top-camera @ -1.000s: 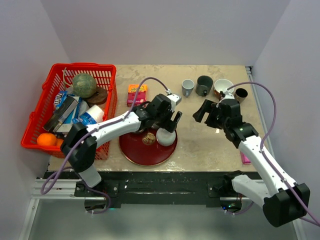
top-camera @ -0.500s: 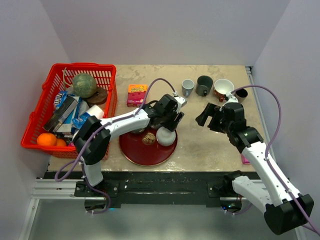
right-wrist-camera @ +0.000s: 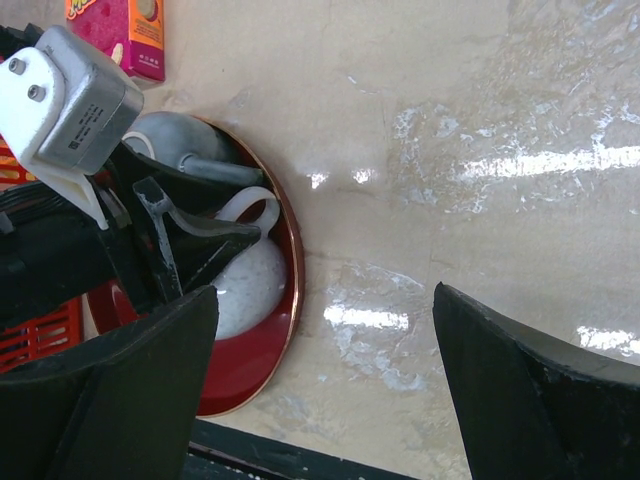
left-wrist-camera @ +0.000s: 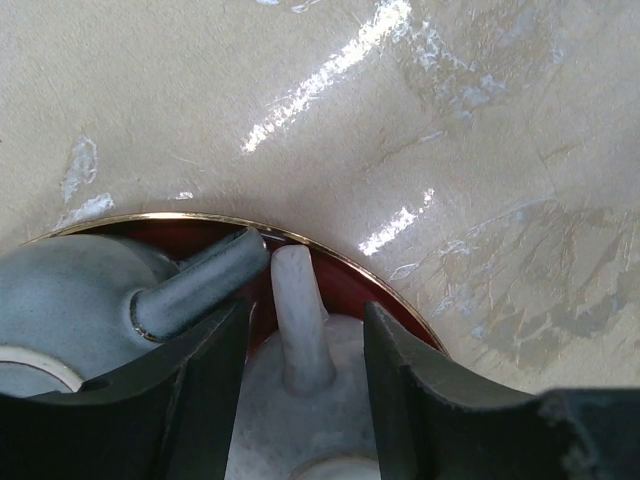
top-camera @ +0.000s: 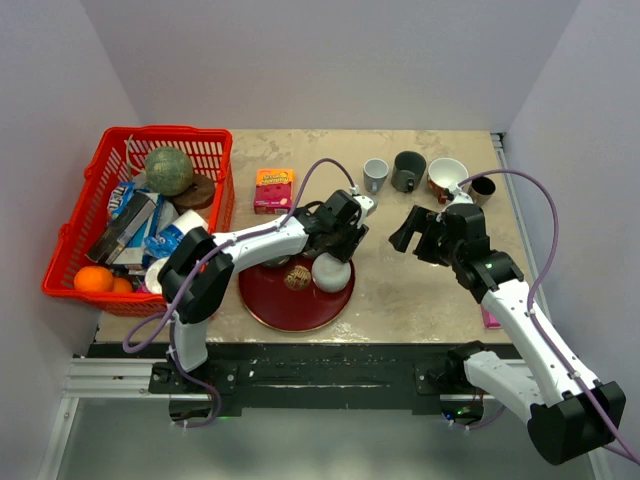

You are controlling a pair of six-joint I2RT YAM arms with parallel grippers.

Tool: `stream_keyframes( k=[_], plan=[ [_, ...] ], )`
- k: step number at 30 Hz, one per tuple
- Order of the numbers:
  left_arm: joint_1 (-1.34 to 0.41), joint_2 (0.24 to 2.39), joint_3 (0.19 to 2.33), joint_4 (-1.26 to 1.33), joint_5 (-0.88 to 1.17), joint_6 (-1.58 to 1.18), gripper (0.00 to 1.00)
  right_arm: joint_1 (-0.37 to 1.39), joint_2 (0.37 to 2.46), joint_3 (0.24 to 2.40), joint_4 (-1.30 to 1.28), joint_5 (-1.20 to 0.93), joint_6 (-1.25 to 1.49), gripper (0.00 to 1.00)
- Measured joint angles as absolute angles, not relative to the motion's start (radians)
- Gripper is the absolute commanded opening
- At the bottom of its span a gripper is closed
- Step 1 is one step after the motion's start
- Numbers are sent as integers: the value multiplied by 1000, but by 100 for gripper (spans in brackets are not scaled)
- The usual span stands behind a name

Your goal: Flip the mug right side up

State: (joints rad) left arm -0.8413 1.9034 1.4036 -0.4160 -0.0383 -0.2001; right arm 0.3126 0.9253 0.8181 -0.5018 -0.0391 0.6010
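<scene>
on the red plate (top-camera: pixel 265 300), parted left gripper (left-wrist-camera: pixel 305 335) straddles the mug handle (left-wrist-camera: pixel 298 300) beside a grey cup (left-wrist-camera: pixel 70 295); right gripper (right-wrist-camera: pixel 322 300) gapes.

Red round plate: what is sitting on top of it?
A white upside-down mug, a small brown ball and a grey handled pot. The left arm's pincer hides the far edge of the red plate from above.

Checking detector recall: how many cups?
5: grey cup, dark mug, white cup, small dark cup in the far row; white mug inverted on red plate. Others possibly hidden.
</scene>
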Motion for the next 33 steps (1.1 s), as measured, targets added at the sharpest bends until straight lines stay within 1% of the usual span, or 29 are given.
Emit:
stream_keyframes(
  k=[3, 6, 7, 9, 10, 11, 12, 17, 22, 33],
  plan=[
    [-842, 1909, 1406, -418, -38, -203, 47, 313, 925, 817, -501, -39, 602, 91],
    [-844, 1917, 1411, -419, -35, -210, 38, 313, 925, 813, -501, -39, 602, 91],
    [-844, 1920, 1412, -421, -34, -213, 31, 313, 925, 813, -501, -39, 602, 91],
    [-845, 1923, 1412, -425, -36, -218, 22, 313, 925, 813, -501, -39, 603, 91],
    [-845, 1925, 1412, -430, -36, -220, 15, 313, 925, 813, -501, -39, 603, 91],
    [-845, 1925, 1412, -434, -34, -218, 10, 313, 925, 813, -501, -39, 603, 91],
    [-845, 1925, 1412, -436, -38, -220, 0, 313, 925, 812, -501, -39, 603, 91],
    [-845, 1919, 1406, -435, -38, -224, 0, 313, 920, 800, -501, -44, 603, 91],
    [-845, 1864, 1338, -432, -35, -225, 0, 313, 910, 775, -489, -75, 603, 92],
    [-845, 1656, 1185, -471, 2, -236, 0, 314, 857, 614, -227, -371, 618, 93]
  ],
)
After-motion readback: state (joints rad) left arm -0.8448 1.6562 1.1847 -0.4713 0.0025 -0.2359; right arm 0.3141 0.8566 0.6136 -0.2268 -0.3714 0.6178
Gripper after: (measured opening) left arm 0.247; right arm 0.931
